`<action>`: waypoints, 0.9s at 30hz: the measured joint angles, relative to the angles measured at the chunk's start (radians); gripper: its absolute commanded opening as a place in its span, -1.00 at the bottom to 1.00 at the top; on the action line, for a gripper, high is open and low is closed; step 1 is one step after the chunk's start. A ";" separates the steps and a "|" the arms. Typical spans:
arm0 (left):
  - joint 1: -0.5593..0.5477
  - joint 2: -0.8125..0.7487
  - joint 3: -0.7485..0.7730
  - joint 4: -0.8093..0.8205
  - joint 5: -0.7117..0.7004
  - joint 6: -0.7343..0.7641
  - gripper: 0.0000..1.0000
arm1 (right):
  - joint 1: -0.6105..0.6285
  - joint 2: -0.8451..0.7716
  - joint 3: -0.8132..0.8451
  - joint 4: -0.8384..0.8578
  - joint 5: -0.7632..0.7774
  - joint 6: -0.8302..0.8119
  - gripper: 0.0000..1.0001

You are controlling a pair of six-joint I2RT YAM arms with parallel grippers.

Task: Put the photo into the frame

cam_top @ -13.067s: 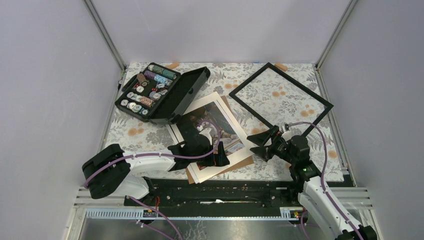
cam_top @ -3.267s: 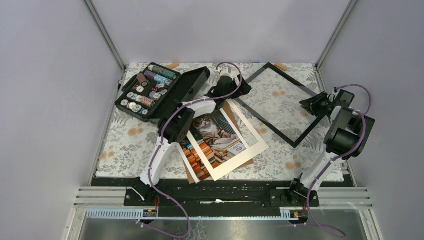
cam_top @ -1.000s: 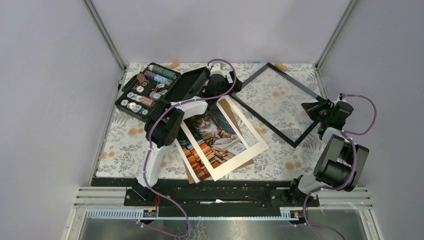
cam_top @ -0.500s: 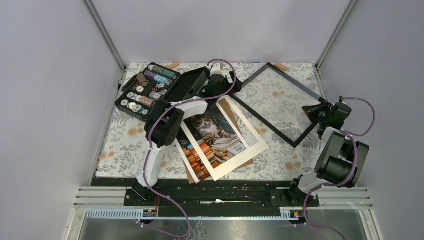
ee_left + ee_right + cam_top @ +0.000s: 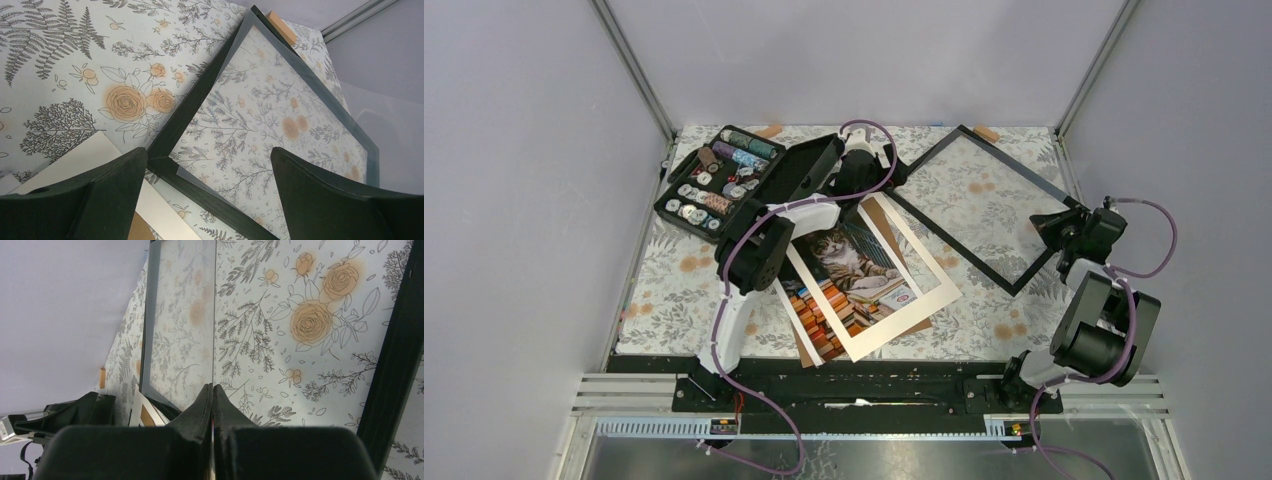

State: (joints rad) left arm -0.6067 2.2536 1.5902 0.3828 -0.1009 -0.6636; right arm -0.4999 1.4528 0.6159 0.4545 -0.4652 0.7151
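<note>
- The photo (image 5: 849, 272) is seen flat on the floral counter (image 5: 674, 265), on the near-left side of the frame (image 5: 954, 243), not inside it; cat and stacked books are shown face up.
- A cream mat (image 5: 931, 265) is laid loosely over the photo, turned at an angle to it, so the cat is seen through the opening and part of the books is left outside it.
- A brown board (image 5: 882, 213) is seen under both, showing past the mat at the corner nearest the frame.
- The right gripper (image 5: 1046, 222) is placed at the frame's right corner. In the right wrist view its fingers (image 5: 202, 405) are pressed together, pinched on the thin edge of a clear pane (image 5: 984, 205).
- The frame is laid as a diamond on the counter, well right of the photo's centre, its left corner just beside the mat's far corner. The counter pattern is seen through it.
- The clear pane is seen over the frame opening; in the left wrist view its near corner is shifted across the black rail rather than seated inside it.
- The left gripper (image 5: 209, 156) is held at the frame's left corner with its fingers (image 5: 105, 195) wide apart and nothing gripped; the corner is seen between them. Contact cannot be told.
- An open black case (image 5: 794, 190) of thread spools (image 5: 719, 175) is set left of the frame, near the counter's far-left corner.
- A small tan tab (image 5: 986, 133) is seen just beyond the frame's far corner.
</note>
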 measured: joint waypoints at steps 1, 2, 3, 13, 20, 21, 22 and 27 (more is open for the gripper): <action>0.000 0.003 0.002 0.000 0.002 0.000 0.97 | 0.000 0.000 -0.002 0.007 -0.003 0.000 -1.00; 0.000 0.008 0.005 -0.001 0.003 -0.002 0.97 | 0.000 0.000 -0.005 0.013 -0.006 0.001 -1.00; 0.000 0.013 0.006 -0.001 0.005 -0.003 0.97 | 0.000 0.000 -0.008 0.020 -0.008 0.003 -1.00; 0.000 0.022 0.012 -0.008 0.014 -0.017 0.97 | 0.004 0.000 -0.056 0.122 -0.040 0.048 -1.00; 0.000 0.022 0.014 -0.008 0.017 -0.018 0.97 | 0.011 -0.046 -0.108 0.171 -0.041 0.053 -1.00; 0.000 0.022 0.014 -0.008 0.017 -0.018 0.97 | 0.014 -0.058 -0.114 0.174 -0.039 0.053 -1.00; 0.000 0.022 0.014 -0.008 0.017 -0.018 0.97 | 0.016 -0.069 -0.117 0.177 -0.035 0.053 -1.00; 0.000 0.022 0.014 -0.008 0.017 -0.018 0.97 | 0.023 -0.090 -0.122 0.183 -0.026 0.053 -1.00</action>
State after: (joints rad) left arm -0.6067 2.2757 1.6039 0.3748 -0.0837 -0.6819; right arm -0.4774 1.3628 0.4938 0.6380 -0.4908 0.7677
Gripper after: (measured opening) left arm 0.987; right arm 0.017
